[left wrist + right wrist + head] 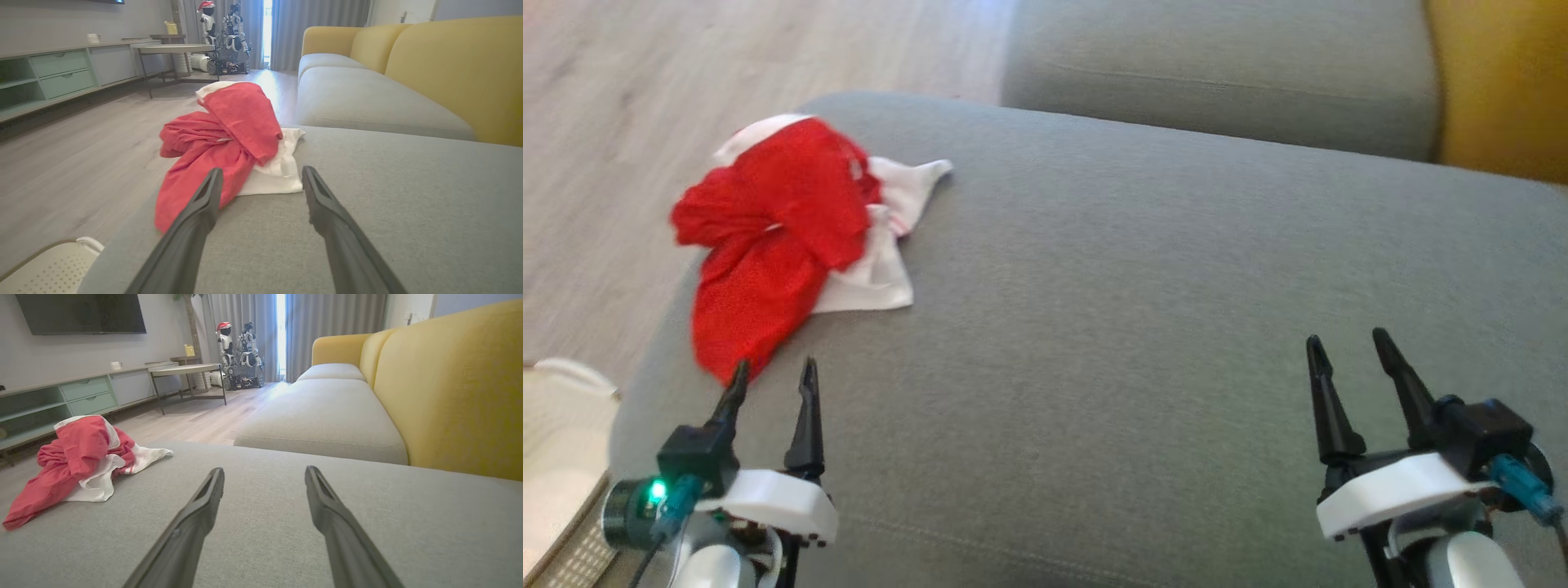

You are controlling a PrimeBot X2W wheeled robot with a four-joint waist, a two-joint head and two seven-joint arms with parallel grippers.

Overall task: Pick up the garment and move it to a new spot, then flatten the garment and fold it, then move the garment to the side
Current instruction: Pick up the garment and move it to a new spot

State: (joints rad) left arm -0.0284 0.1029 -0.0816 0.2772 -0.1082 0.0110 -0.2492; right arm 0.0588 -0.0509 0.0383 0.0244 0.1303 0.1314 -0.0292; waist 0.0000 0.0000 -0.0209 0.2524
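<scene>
While both arms reach forward low over a wide grey fabric sofa cushion (pixel 1135 327), a crumpled garment of red cloth with white parts (pixel 784 237) lies bunched at the cushion's far left corner. It sits close to the edge that drops to a pale wood-plank floor (pixel 605 122). The red fabric is heaped on top, and a flat white panel pokes out beneath it on the side nearer the middle of the cushion.

The left gripper (pixel 774 366) sits just short of the garment, its two long dark fingers spread apart and holding nothing. Its outer fingertip lines up with the nearest red edge; whether it touches the cloth cannot be told. The right gripper (pixel 1347 337) is well apart from the garment on the right side of the cushion, fingers likewise spread and empty, above bare grey fabric.

Beyond lies a second grey seat cushion (pixel 1217 73) with a mustard-yellow backrest (pixel 1503 82) to its right. A cream perforated basket (pixel 556 441) stands on the floor at the lower left, beside the cushion. The right wrist view shows a long pale green cabinet (pixel 81 394), a round side table (pixel 188 369) and another robot wearing a red hat (pixel 241 351) by grey curtains.
</scene>
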